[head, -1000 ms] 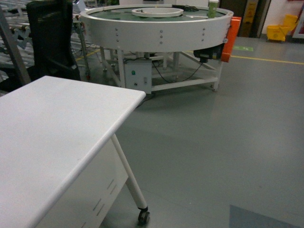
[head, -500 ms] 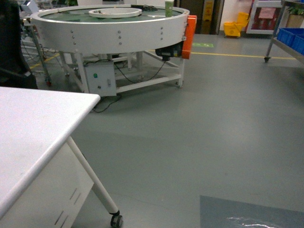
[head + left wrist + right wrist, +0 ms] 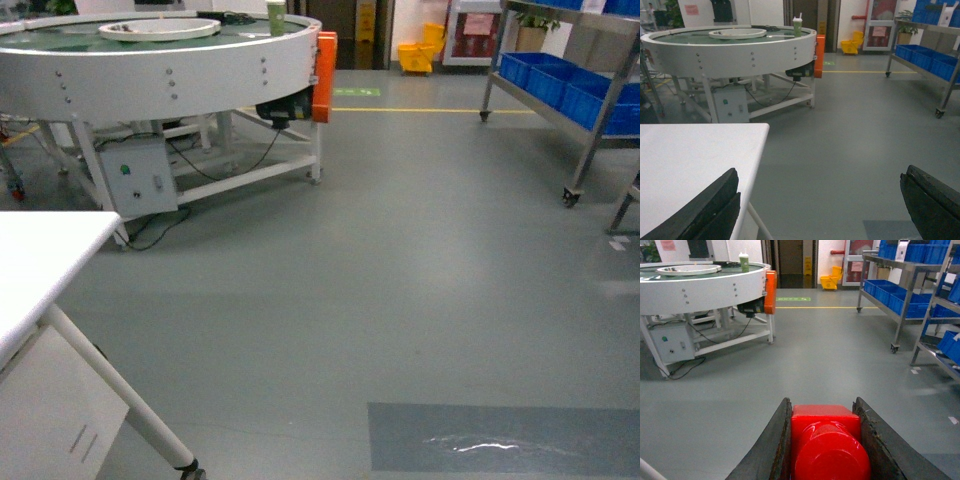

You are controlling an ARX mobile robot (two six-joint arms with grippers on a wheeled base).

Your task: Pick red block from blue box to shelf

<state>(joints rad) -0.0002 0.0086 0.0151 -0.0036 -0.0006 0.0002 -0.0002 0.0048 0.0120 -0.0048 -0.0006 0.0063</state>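
Right gripper (image 3: pixel 826 450) is clamped on the red block (image 3: pixel 827 442), its two dark fingers (image 3: pixel 775 447) pressed against the block's left and right sides, the round stud facing the camera. Only the right wrist view shows this; neither arm nor block appears in the head view.

Left gripper (image 3: pixel 822 205) is spread wide with nothing between its pads (image 3: pixel 705 210), seen only in the left wrist view, with a white table (image 3: pixel 690 165) under its left finger and grey floor (image 3: pixel 840 150) beyond.

Shelf (image 3: pixel 585 85) stands at the right edge of the head view, on castors, carrying dark blue crates (image 3: pixel 545 75); the right wrist view shows more of it, including an upper tier and a second rack nearer the camera. The block is well apart from the shelf.

Round conveyor table (image 3: pixel 150 60) occupies the upper left in all three views, a green cup (image 3: pixel 276 18) on its top and an orange panel (image 3: pixel 325 62) at its side. A yellow mop bucket (image 3: pixel 418 58) stands by the far wall.

Blue boxes are visible on the shelf in all three views.
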